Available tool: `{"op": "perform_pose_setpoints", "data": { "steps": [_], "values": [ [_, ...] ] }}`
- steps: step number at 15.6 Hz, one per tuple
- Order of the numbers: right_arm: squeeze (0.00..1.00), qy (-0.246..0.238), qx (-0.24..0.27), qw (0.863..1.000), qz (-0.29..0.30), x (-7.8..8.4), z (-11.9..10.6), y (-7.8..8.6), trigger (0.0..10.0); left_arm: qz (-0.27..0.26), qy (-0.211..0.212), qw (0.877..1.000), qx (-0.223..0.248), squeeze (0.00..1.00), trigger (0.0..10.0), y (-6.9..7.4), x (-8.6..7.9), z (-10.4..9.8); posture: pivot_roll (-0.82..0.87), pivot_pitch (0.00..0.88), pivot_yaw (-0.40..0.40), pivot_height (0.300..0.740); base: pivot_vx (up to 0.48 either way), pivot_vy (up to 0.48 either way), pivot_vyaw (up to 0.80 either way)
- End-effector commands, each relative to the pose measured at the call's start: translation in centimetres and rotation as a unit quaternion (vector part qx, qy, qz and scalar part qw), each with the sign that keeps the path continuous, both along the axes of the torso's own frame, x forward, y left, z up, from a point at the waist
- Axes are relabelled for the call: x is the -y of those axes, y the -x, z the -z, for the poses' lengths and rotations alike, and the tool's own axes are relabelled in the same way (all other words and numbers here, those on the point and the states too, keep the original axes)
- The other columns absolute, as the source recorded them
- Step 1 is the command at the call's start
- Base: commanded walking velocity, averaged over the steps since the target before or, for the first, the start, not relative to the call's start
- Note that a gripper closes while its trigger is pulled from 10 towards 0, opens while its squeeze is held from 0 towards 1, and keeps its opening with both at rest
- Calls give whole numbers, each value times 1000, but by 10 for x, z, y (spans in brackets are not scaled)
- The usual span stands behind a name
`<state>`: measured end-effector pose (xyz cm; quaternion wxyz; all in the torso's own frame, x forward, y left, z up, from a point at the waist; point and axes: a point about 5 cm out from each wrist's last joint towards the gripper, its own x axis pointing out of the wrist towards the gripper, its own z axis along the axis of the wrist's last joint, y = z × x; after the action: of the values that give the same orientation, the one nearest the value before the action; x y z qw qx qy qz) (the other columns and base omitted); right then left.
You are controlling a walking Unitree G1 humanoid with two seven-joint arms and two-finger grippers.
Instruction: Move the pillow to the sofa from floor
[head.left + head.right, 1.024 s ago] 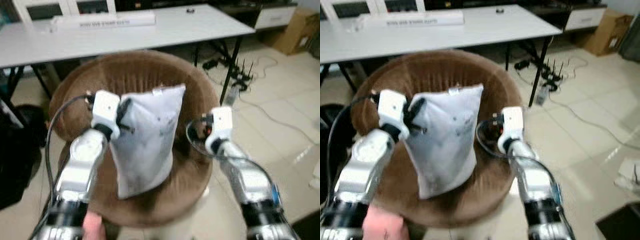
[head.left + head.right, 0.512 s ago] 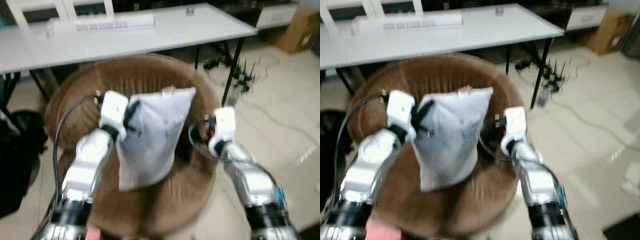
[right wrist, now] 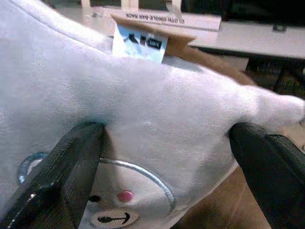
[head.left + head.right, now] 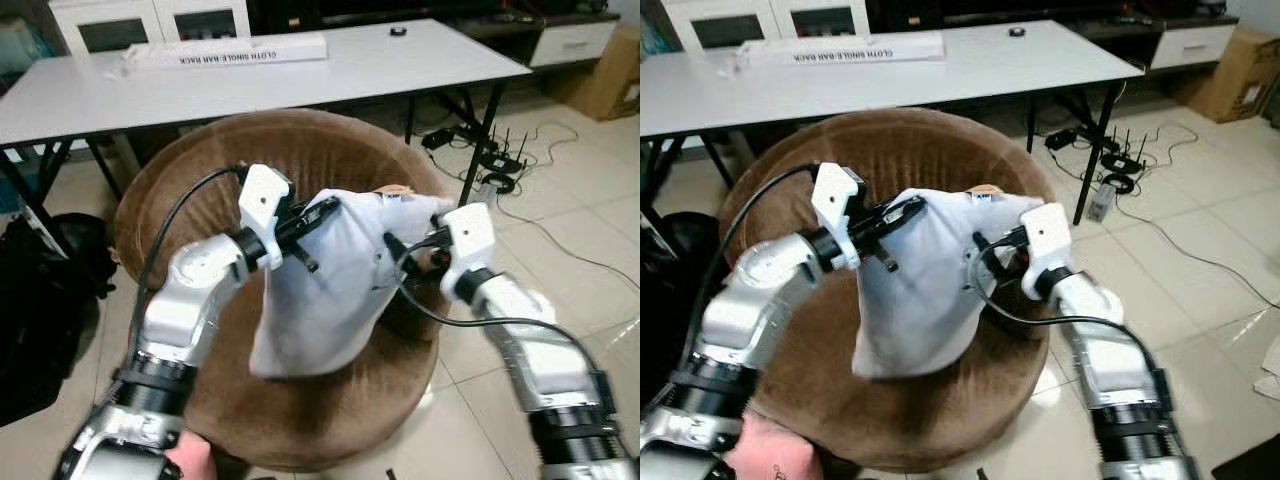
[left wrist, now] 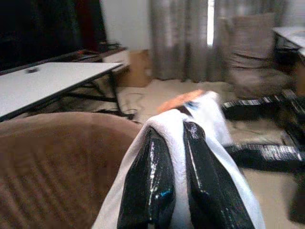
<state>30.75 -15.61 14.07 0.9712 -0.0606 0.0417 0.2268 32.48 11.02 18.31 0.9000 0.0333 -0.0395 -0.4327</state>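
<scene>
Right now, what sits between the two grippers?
The white pillow hangs between them over the brown round sofa: the left gripper pinches one top corner and the right gripper presses the other side, per the eye views.

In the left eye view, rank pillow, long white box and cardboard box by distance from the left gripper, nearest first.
1. Pillow: pinched in the left gripper.
2. Long white box: on the table, beyond the chair.
3. Cardboard box: on the floor, far right.

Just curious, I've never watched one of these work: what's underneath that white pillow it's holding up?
Under the white pillow is the round brown chair, its seat partly hidden by the hanging pillow. The left gripper pinches one top corner; the right gripper presses the other side.
</scene>
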Motion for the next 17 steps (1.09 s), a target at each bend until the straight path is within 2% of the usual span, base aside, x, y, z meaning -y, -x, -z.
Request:
{"op": "perform_pose_setpoints", "data": {
  "steps": [1,3,5,6,8,10,12,14,15,16,17],
  "values": [
    [0,-6,-4,999,-38,-5,-3,6,10000,33,15,999,20,0,10000,-4,4,-20,-46,0,50,740,0,0,0],
    [0,13,0,998,-68,-3,-8,10,10000,23,14,1000,12,0,10000,-11,-2,-21,-61,0,49,740,0,0,0],
    [0,24,1,996,-85,2,-11,16,10000,1,5,1000,-3,0,10000,-15,-9,-10,-75,0,48,740,0,0,0],
    [0,39,-9,993,-111,6,-12,25,10000,-12,3,999,-34,0,10000,-19,-13,12,-86,0,34,740,0,0,0],
    [0,52,-21,990,-127,8,-11,33,10000,-33,-10,998,-51,0,10000,-24,-15,34,-92,0,25,740,0,0,0],
    [0,55,-36,987,-146,4,-10,40,10000,-52,13,996,-73,0,10000,-29,-14,50,-97,0,-6,740,0,0,0],
    [0,47,-60,986,-150,-2,-2,45,10000,-53,11,995,-79,0,10000,-29,-7,61,-103,0,-17,740,0,0,0],
    [0,68,-81,984,-147,-5,9,52,10000,-51,-27,995,-76,0,10000,-28,-1,72,-113,0,-24,740,0,0,0],
    [0,90,-99,982,-133,-10,20,57,10000,-75,-119,989,-43,0,10000,-30,-3,82,-130,0,-18,740,0,0,0],
    [0,95,-104,982,-127,-12,22,58,10000,-81,-145,986,-30,0,10000,-30,-5,83,-130,0,-18,740,0,0,0],
    [0,94,-110,984,-103,-15,27,59,10000,-100,-196,975,0,0,10000,-35,-11,80,-145,0,-11,740,0,0,0]
  ]
}}
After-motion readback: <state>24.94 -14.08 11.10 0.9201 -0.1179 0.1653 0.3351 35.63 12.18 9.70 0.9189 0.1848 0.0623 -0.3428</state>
